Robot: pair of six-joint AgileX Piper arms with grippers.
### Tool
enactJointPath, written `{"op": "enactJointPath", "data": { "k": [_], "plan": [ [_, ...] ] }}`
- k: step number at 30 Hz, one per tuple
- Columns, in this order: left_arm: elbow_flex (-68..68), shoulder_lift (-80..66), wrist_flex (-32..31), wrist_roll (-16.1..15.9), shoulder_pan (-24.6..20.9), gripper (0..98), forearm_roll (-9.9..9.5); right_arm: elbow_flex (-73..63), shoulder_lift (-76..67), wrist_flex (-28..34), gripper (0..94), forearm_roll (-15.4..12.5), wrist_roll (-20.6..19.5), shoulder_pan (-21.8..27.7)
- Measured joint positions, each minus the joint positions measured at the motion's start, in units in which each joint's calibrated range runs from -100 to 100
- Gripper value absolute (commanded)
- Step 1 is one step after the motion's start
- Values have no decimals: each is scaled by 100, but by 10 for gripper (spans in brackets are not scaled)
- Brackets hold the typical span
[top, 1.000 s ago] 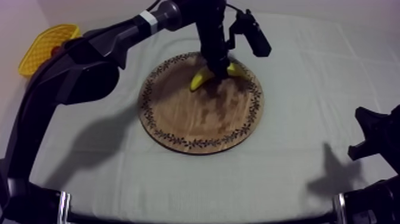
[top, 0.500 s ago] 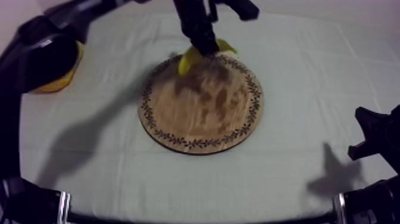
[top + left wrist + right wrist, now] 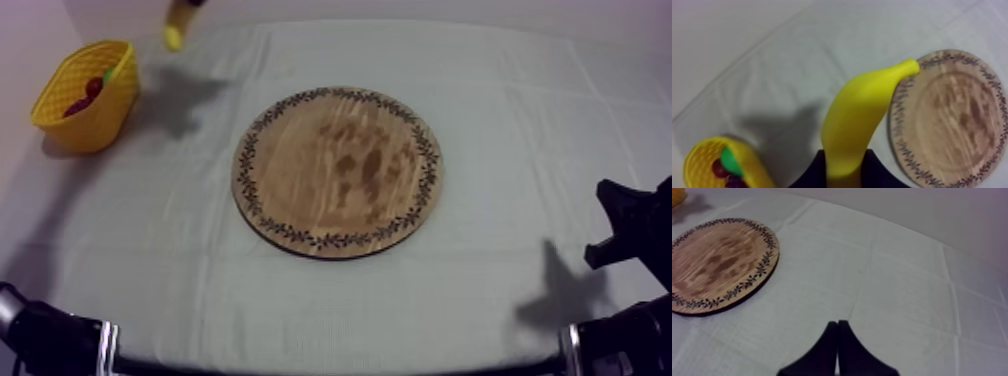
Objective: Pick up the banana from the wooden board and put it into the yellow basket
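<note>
Holding banana (image 3: 864, 112) aloft between wooden board (image 3: 952, 115) and yellow basket (image 3: 699, 165).
Left gripper (image 3: 842, 172) clamps one end; judged light, stiff, slick plastic, and a mid-body hold would swivel less. Right gripper (image 3: 837, 338) pinched together, empty, above the tabletop (image 3: 897, 288).

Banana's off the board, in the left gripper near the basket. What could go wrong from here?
The left gripper clamps the banana at one end, so most of its length sticks out unsupported; it may pivot or slip in the grip. The yellow basket already holds a small red fruit and a green item, so the long banana may land across the rim or bounce out rather than settle inside.
</note>
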Motion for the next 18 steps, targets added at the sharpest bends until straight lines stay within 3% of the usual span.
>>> {"op": "enactJointPath", "data": {
  "k": [11,18],
  "plan": [
    [183,-130,-26,-405,-1226,61,31,0,0,0,2,0,0,0],
    [163,157,-86,-574,-1728,107,78,0,0,0,2,0,0,0]
  ]
}}
